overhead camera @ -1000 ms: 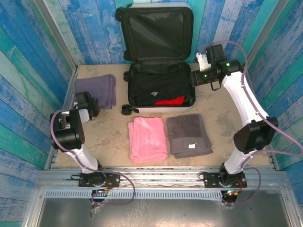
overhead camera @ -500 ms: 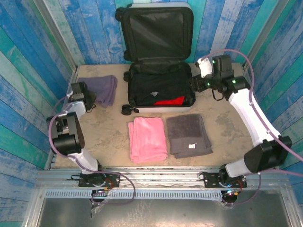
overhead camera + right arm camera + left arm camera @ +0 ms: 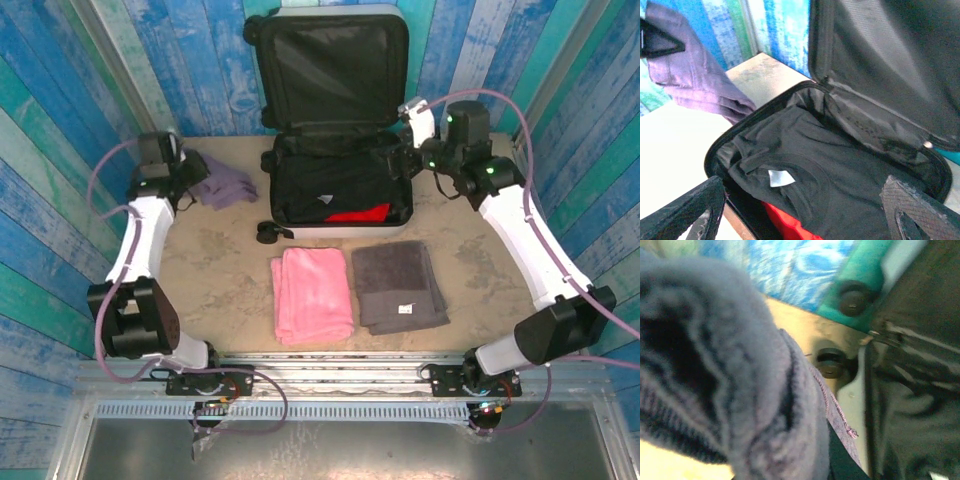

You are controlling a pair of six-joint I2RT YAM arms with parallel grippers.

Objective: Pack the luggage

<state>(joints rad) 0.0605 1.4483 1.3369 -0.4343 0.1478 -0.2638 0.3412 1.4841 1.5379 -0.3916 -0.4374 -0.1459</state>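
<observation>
The luggage (image 3: 340, 185), a white hard-shell case, lies open at the back of the table with its black-lined lid (image 3: 335, 70) upright. A black garment (image 3: 840, 170) with a white tag and something red (image 3: 358, 214) lie inside. My left gripper (image 3: 193, 178) is shut on a bunched purple towel (image 3: 225, 185), which hangs from it (image 3: 655, 42) just left of the case. In the left wrist view the purple towel (image 3: 715, 370) hides my fingers, with the case's wheels (image 3: 831, 363) beyond. My right gripper (image 3: 398, 150) hovers open over the case's right rim, its fingers (image 3: 687, 212) wide apart and holding nothing.
A folded pink towel (image 3: 312, 293) and a folded grey towel (image 3: 398, 287) lie side by side near the table's front. A small black object (image 3: 268, 234) sits by the case's front left corner. Blue plank walls (image 3: 100, 90) close in the sides and back.
My left arm stretched out to the purple towel, shut on it and raised it into a bunch. My right gripper moved left and up over the case's right rim.
</observation>
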